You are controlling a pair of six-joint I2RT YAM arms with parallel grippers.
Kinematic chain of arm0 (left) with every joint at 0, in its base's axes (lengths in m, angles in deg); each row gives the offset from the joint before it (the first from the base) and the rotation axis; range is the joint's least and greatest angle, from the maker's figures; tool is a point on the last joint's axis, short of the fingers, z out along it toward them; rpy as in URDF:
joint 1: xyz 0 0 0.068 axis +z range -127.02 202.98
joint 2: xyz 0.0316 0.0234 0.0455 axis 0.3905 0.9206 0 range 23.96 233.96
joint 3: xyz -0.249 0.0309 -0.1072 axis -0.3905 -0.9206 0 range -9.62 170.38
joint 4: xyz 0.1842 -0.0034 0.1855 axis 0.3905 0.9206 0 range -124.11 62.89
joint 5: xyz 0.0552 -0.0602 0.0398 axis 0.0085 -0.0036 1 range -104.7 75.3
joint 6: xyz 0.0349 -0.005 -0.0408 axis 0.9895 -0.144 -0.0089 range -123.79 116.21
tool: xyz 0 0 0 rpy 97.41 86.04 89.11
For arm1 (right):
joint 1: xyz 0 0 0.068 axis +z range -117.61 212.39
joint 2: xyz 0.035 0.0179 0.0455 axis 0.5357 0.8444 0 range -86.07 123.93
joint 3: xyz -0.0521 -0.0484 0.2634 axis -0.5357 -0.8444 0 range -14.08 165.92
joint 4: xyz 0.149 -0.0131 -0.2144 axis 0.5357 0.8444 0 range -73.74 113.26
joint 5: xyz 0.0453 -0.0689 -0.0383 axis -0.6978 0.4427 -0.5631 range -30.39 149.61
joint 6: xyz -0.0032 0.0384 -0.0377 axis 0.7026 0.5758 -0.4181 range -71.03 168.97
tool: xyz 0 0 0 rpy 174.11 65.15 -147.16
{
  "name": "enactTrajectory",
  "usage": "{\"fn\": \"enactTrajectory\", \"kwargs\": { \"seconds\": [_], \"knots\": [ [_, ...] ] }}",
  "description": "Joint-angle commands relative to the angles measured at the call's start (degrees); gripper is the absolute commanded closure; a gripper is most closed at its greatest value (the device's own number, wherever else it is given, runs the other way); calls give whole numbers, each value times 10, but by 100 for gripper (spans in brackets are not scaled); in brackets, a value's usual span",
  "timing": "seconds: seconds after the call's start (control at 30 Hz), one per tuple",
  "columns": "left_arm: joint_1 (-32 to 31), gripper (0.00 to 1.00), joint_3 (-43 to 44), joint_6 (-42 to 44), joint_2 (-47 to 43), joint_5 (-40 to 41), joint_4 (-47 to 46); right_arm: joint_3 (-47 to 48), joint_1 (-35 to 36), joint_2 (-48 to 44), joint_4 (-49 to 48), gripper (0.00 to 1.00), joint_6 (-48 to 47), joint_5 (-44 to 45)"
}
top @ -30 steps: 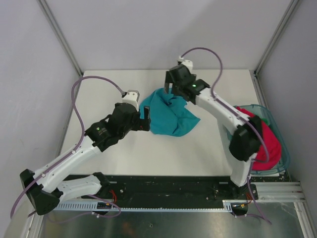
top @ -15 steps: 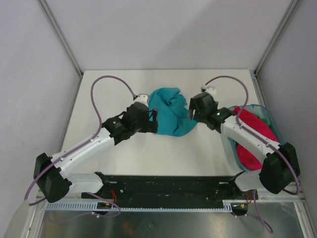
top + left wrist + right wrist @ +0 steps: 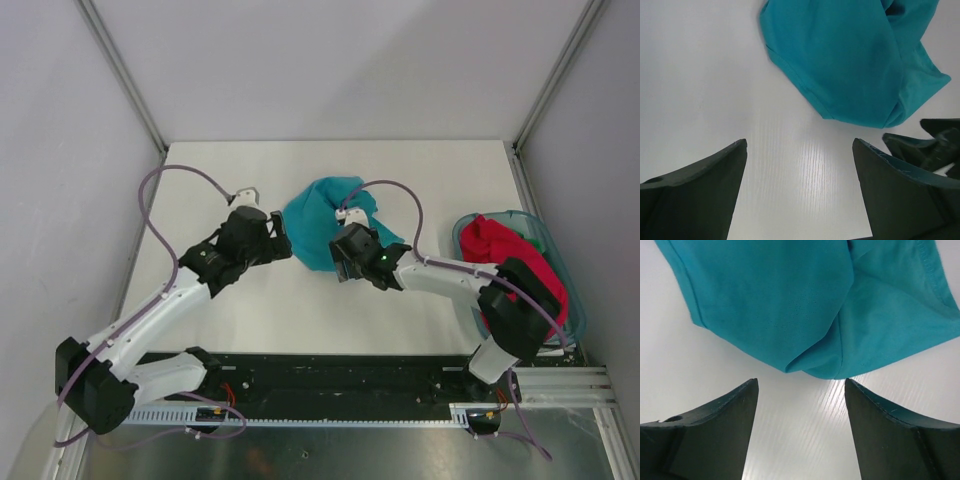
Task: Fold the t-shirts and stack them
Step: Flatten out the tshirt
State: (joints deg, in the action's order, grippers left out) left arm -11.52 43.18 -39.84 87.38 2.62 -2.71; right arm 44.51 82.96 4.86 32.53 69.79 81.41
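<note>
Though all fingers point(image 3: 695, 192) gape, the teal t-shirt point(image 3: 840, 60) seems untouched.

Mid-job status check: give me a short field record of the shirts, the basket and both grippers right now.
teal t-shirt: crumpled, unfolded, lying on the table
red t-shirt: bunched inside the basket at the right edge
left gripper: open, empty, over bare table just short of the teal t-shirt's edge
right gripper: open, empty, at the teal t-shirt's near edge, no cloth between its fingers
folded stack: none yet
</note>
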Motion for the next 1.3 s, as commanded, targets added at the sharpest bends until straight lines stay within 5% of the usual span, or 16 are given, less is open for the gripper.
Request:
{"fn": "enactTrajectory", "kwargs": {
  "seconds": [0.0, 0.5, 0.57, 0.7, 0.77, 1.27],
  "knots": [
    [7, 9, -11, -9, -28, 3, -12, 12, 2, 39, -43, 26, -41, -4],
    [9, 10, -29, -3, -35, -4, -13, 67, 3, 150, -63, 30, -72, 36],
    [9, 10, -32, -3, -37, -3, -13, 76, 2, 155, -62, 41, -70, 39],
    [9, 11, -39, -6, -39, 1, -13, 122, -4, 165, -37, 89, -63, 47],
    [10, 12, -42, -8, -40, 3, -14, 158, -7, 167, -13, 97, -57, 49],
    [9, 16, -66, -33, -26, -26, -72, 530, -40, 126, 223, 100, 17, 75]
  ]
}}
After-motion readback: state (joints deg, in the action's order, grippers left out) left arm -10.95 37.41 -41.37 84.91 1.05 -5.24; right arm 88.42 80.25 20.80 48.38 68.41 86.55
